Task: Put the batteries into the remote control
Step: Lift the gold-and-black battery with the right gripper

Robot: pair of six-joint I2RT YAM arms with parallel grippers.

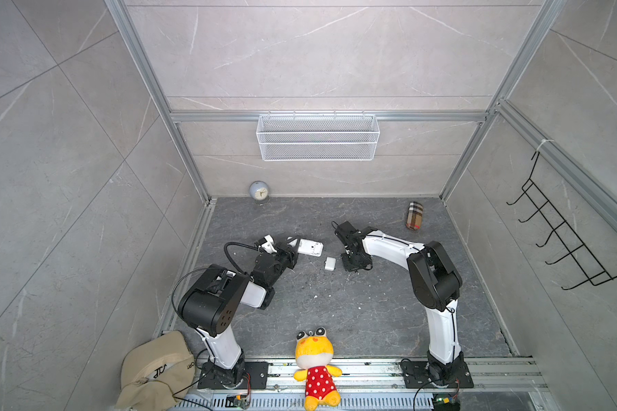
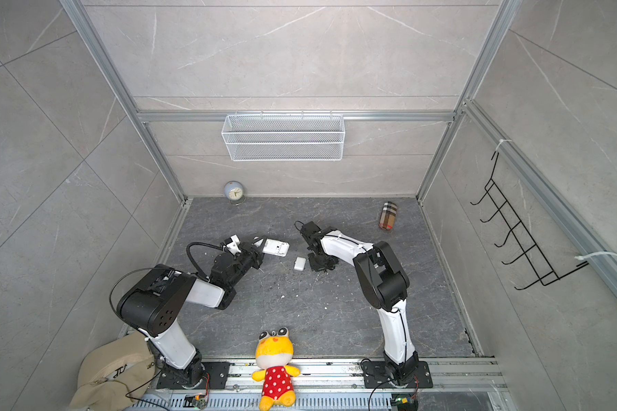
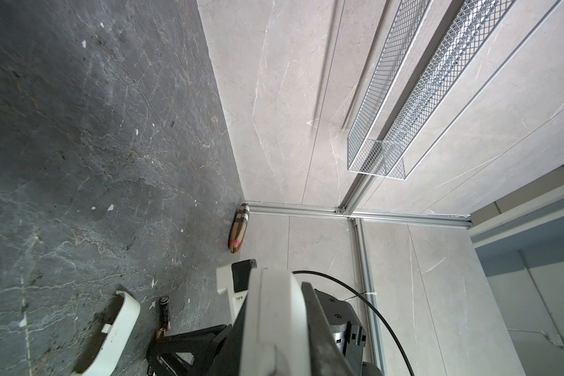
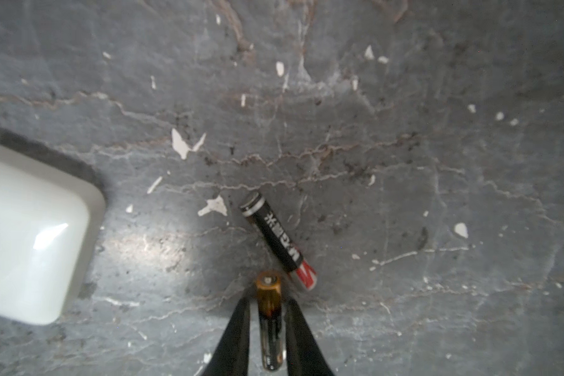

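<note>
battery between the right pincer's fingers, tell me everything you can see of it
The gold-capped battery is a slim cylinder: coppery cap with a small silver nub, glossy dark body with a brownish sheen. It appears to lie on the grey stone table, lengthwise between the right pincer's two black fingers, which flank it closely; whether they press it I cannot tell. Its capped end sits near, not touching, the black-and-red battery.

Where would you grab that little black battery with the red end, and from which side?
Take the black-and-red battery around the middle of its barrel, from straight above, fingers closing across its width. It lies flat on the tabletop with both long sides free; its rounded ends would likely slip, and the gold-tipped battery sits close by its red end.
</note>
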